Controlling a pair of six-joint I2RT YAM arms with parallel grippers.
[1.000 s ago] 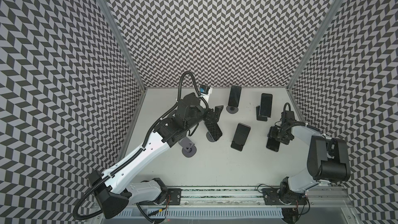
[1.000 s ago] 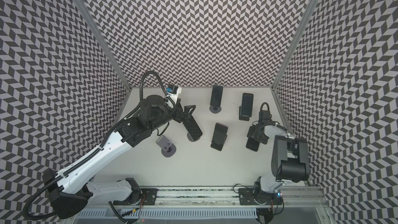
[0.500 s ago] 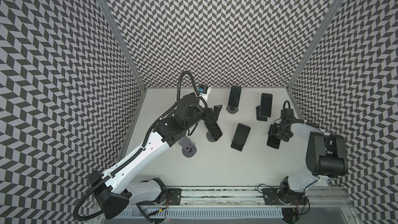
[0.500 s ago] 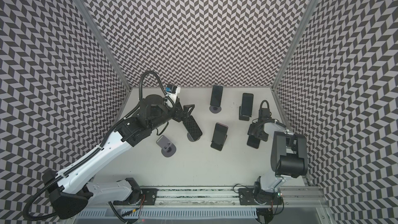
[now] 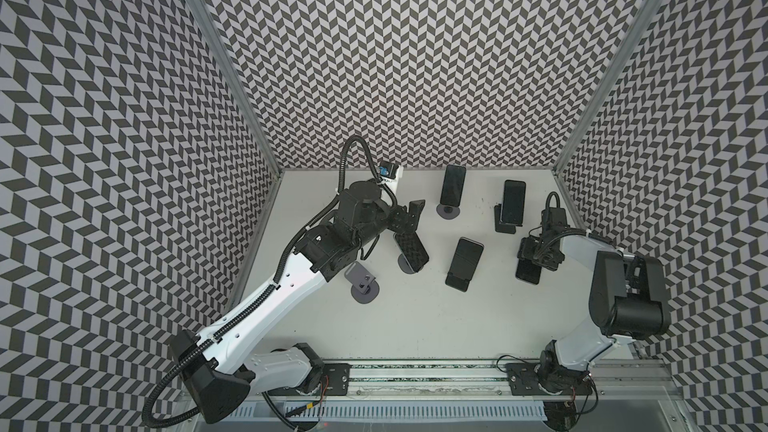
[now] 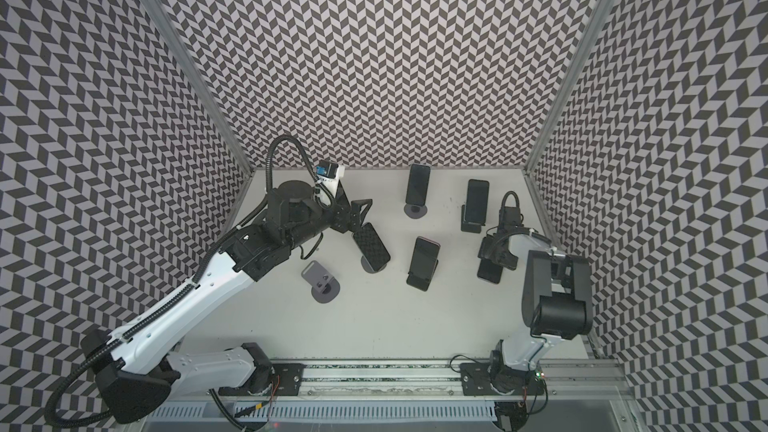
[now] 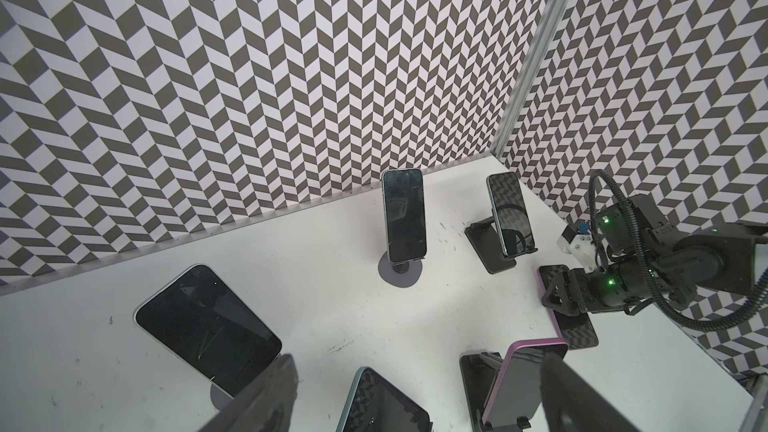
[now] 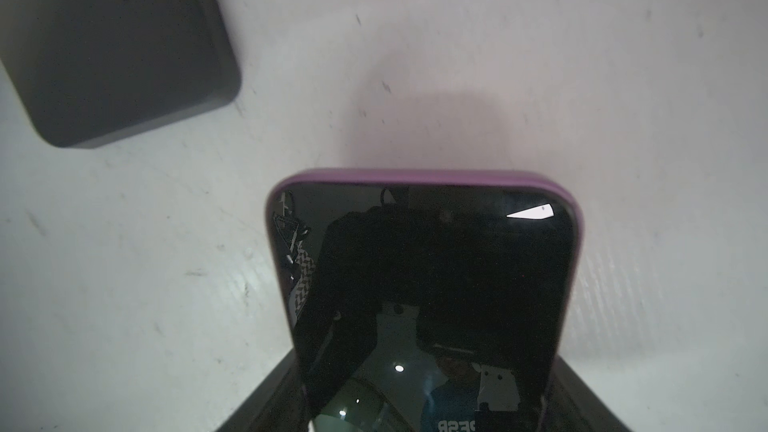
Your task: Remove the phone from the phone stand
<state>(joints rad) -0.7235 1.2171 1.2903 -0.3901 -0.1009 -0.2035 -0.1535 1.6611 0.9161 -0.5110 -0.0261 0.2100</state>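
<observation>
In both top views the left gripper [image 5: 409, 222], jaws spread wide, holds nothing, and the right gripper [image 5: 536, 257] clamps the purple-cased black phone [image 5: 528, 278] near the black rectangular stand base [image 5: 505, 227]; the left wrist view shows that phone [image 7: 569, 317] low over the white tabletop [image 7: 332, 284]; the right wrist view shows its dark screen [image 8: 424, 284] in the grip.

The near half of the counter [image 5: 436, 326] lay open; farther back the middle phone [image 5: 467, 253], leaning phone [image 5: 415, 253] and bare stand [image 5: 358, 274] left only narrow gaps.
</observation>
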